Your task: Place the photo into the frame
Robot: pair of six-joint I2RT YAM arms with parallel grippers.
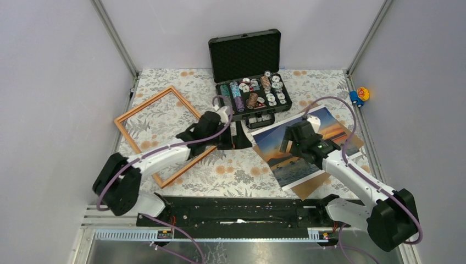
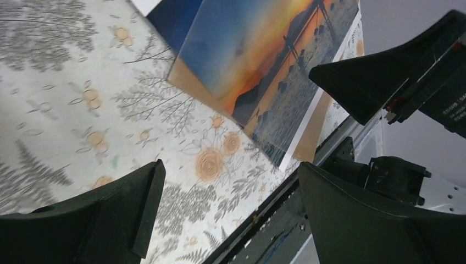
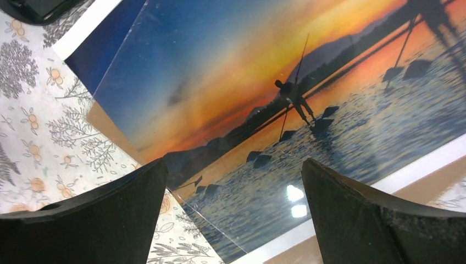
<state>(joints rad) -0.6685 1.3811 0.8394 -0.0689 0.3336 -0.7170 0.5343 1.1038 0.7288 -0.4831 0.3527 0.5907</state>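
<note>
Top external, photo (image 1: pixel 277 154) apart from frame (image 1: pixel 144 103), seemingly flat

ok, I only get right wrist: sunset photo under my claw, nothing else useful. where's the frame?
Observer: The frame lies flat on the left half of the table, apart from the photo.
Operator: is left holding anything?
Observer: No. The left claw is open and empty, over the cloth between frame and photo.
Operator: anything behind the photo?
Observer: An open black case of chips stands just beyond the photo's far left corner.
</note>
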